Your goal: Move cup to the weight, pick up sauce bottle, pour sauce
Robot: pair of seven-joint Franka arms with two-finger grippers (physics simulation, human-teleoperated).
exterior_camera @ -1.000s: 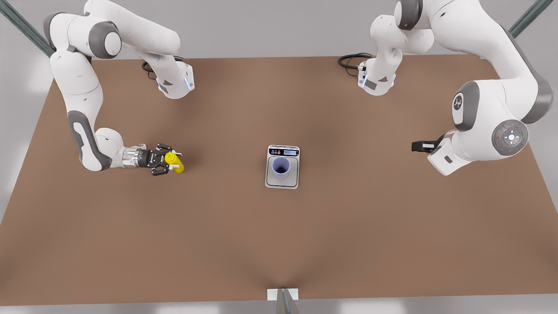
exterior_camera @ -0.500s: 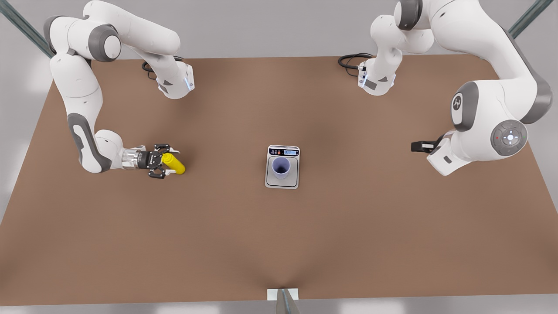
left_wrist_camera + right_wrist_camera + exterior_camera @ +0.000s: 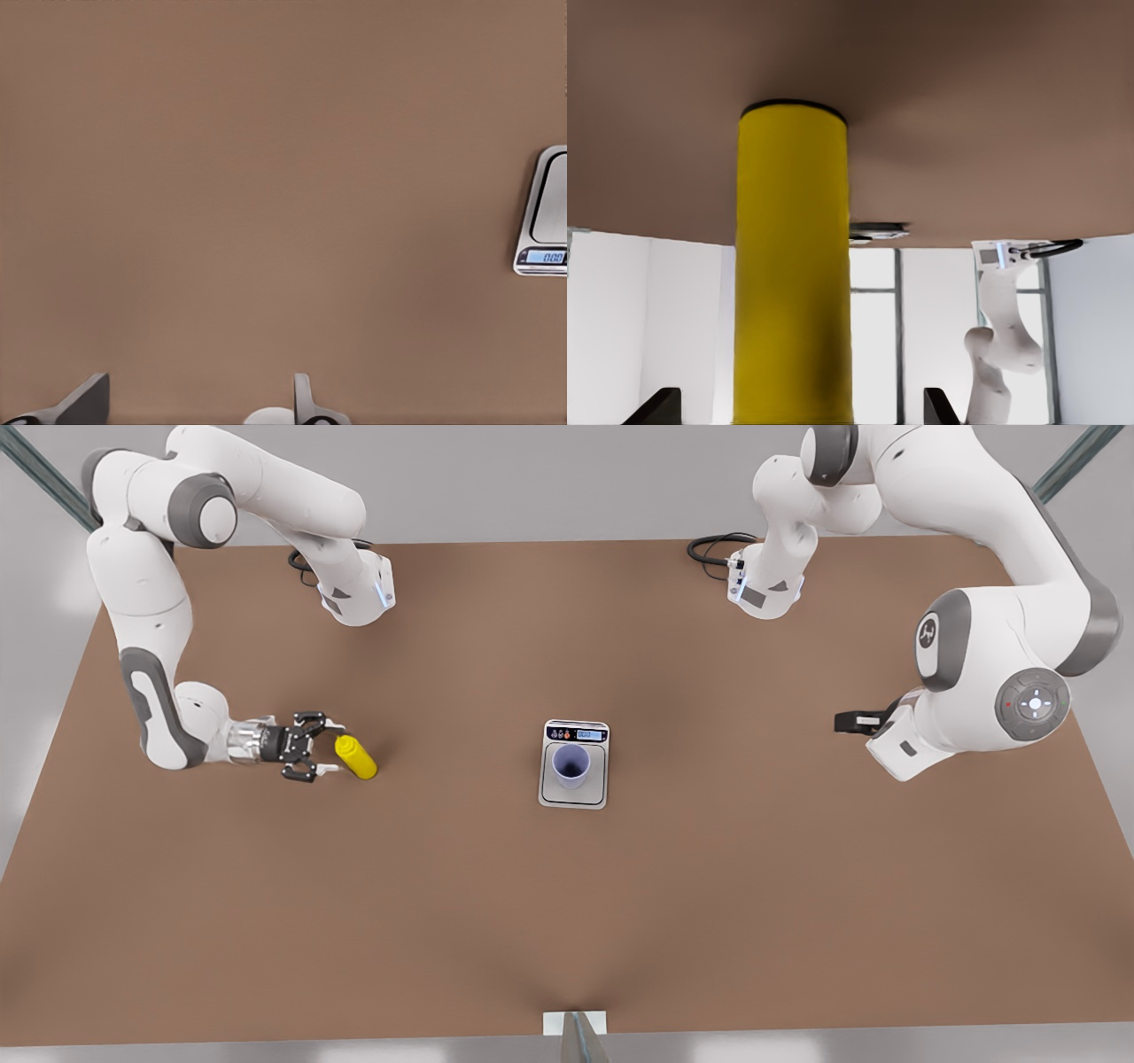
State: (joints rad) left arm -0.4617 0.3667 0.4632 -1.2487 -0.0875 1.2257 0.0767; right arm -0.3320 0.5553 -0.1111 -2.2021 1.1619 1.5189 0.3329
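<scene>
Right gripper [image 3: 321,755], at the middle left of the front view, reaches level over the table [image 3: 443,921] with its fingers spread wide either side of the sauce bottle [image 3: 356,756], not pressing it, now open and drawing back from it; the cup [image 3: 570,766] stands on the weight [image 3: 599,799] at centre, so that step looks done; the left gripper [image 3: 852,722] waits at the middle right, its fingers not readable there. Left wrist view: the left gripper [image 3: 199,403] has its fingers well apart over bare table, the weight [image 3: 546,212] at the right edge. Right wrist view: the sauce bottle [image 3: 794,266] rises between two parted fingertips [image 3: 656,405], untouched.
</scene>
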